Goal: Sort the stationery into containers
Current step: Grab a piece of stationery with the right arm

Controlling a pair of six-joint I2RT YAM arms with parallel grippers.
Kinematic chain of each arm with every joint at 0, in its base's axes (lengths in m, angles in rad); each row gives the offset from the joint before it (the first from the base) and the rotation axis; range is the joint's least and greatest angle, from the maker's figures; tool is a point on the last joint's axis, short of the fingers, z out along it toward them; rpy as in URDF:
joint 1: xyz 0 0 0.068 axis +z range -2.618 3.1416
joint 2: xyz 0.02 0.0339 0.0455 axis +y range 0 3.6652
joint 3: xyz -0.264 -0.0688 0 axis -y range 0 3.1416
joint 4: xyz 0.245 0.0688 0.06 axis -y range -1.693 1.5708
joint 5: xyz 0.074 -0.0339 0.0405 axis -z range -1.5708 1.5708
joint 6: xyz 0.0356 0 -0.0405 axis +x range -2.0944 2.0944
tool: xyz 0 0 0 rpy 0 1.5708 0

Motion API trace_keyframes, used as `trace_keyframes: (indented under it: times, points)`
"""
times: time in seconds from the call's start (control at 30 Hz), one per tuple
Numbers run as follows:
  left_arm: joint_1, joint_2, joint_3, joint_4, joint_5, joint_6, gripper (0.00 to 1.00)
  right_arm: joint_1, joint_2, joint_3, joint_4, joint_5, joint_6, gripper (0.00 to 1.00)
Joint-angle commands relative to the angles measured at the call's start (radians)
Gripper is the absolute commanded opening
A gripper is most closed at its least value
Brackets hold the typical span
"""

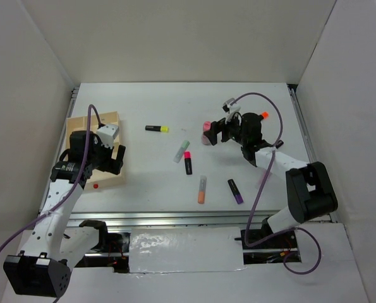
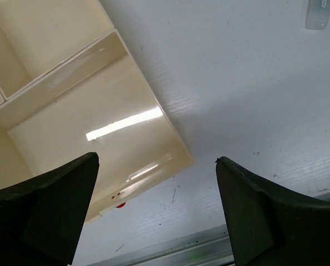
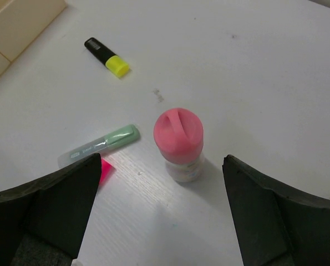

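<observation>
Shows right gripper (image 3: pixel 162 158) wide open and empty above the upright pink-capped tube (image 3: pixel 178 141), far and right of centre (left gripper (image 2: pixel 156 160) equally wide, empty, over the tray (image 1: pixel 102 115) at left); risks toppling that tube through an off-centre closing.

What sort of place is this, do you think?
Probably a robot test bench: a white table boxed in by plain white walls, two robot arms bolted at its near edge, highlighters scattered beside a plastic tray.
</observation>
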Motion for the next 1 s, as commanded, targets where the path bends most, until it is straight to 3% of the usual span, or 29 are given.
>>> trace_keyframes:
  times: [0.0, 0.47, 0.73, 0.87, 0.97]
  points:
    - [0.005, 0.001, 0.008, 0.006, 0.019, 0.015, 0.99, 0.024, 0.06, 0.067, 0.049, -0.012, -0.04, 0.95]
    - [0.004, 0.015, 0.006, 0.006, 0.028, 0.021, 0.99, 0.034, 0.243, 0.253, -0.066, 0.012, -0.042, 0.91]
    - [0.004, 0.017, 0.008, 0.003, 0.042, 0.026, 0.99, 0.037, 0.261, 0.259, -0.104, 0.017, -0.043, 0.9]
    - [0.005, 0.018, 0.009, 0.002, 0.047, 0.026, 0.99, 0.037, 0.295, 0.343, -0.253, 0.024, -0.033, 0.93]
    - [0.005, 0.015, 0.008, 0.002, 0.045, 0.026, 0.99, 0.034, 0.283, 0.322, -0.218, 0.044, -0.01, 0.93]
